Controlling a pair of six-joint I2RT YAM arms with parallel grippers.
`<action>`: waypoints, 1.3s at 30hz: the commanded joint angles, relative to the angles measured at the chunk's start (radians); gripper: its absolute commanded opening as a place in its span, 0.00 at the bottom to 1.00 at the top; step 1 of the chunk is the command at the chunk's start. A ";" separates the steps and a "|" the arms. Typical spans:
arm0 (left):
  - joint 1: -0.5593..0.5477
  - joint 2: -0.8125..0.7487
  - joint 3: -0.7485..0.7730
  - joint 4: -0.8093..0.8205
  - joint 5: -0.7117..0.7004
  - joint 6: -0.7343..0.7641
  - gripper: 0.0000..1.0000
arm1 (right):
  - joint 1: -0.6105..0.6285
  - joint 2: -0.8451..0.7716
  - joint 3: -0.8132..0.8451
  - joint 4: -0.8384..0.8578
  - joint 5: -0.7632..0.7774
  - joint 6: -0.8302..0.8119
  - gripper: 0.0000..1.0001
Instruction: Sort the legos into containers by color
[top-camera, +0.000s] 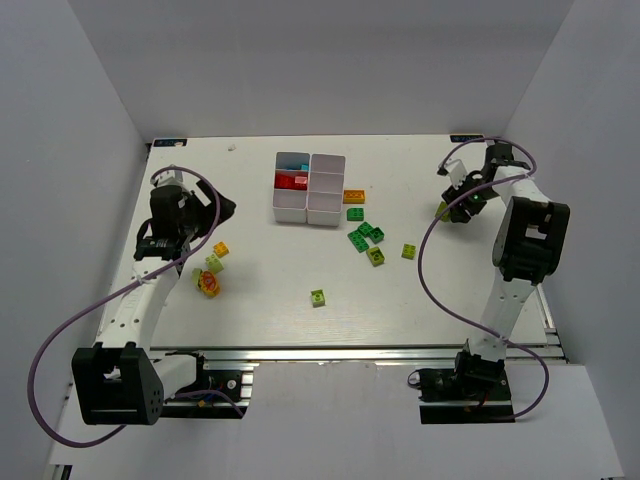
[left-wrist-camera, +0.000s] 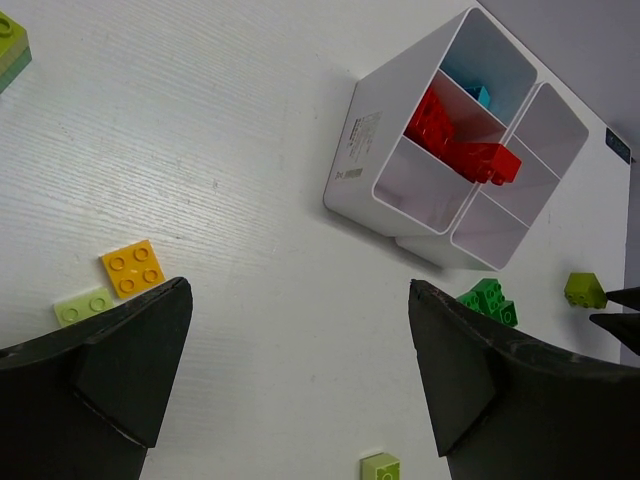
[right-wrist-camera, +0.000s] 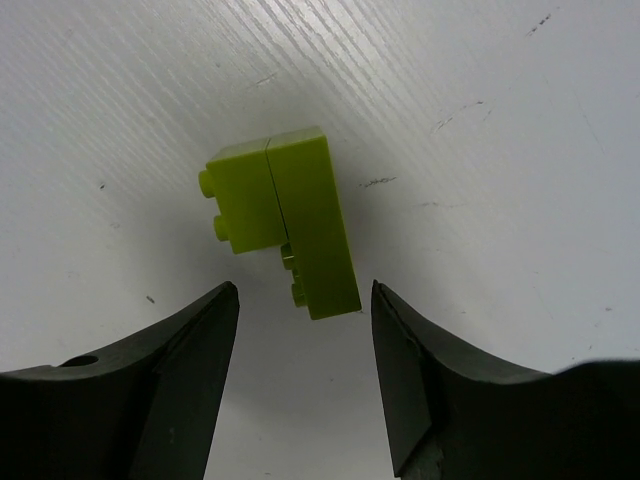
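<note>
Right gripper (right-wrist-camera: 305, 290) hangs over joined lime legos (right-wrist-camera: 290, 215) near the worktop's (top-camera: 270, 310) right edge, toward the far corner. Its jaws stand apart, with the legos just beyond the tips, not between them. They lie skewed to the jaw line, so best advance and square the wrist to the long flat sides before pinching. Tray (left-wrist-camera: 365, 160) sits far-centre, well apart. Left gripper (left-wrist-camera: 298, 288) is wide apart and empty.

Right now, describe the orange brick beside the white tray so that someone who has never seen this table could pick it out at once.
Find the white six-compartment tray at the far middle of the table. Close by its right wall, near the front corner, lies an orange brick. Its nearest neighbours, just toward the arms, are green bricks, so it alone is orange there.
</note>
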 joint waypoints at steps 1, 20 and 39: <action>0.004 -0.016 0.010 0.019 0.026 -0.010 0.98 | -0.004 0.022 0.049 0.005 -0.001 -0.033 0.61; 0.004 0.027 -0.067 0.240 0.335 -0.180 0.98 | 0.010 0.114 0.096 0.002 -0.040 -0.039 0.22; 0.004 0.033 -0.125 0.405 0.455 -0.286 0.98 | 0.090 -0.237 -0.108 0.034 -0.299 0.082 0.00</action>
